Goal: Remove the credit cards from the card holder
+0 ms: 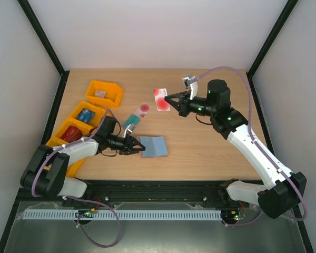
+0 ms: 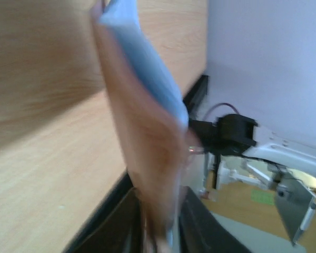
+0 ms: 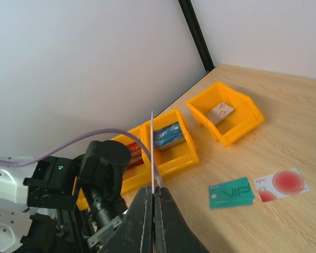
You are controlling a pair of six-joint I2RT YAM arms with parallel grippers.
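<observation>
The card holder hangs open above the table with its grey-blue inside up. My left gripper is partly open at its left edge. In the left wrist view the blurred holder stands between the jaws of the left gripper, reddish-brown outside and blue inside. My right gripper hovers at the far middle, shut on a pale credit card with red marks. In the right wrist view that card shows edge-on in the right gripper. A teal card and a pale card with a red circle lie on the table.
Four orange bins stand at the left, three with small items inside. Black frame posts rise at the table's back corners. The right arm reaches across the right half of the table.
</observation>
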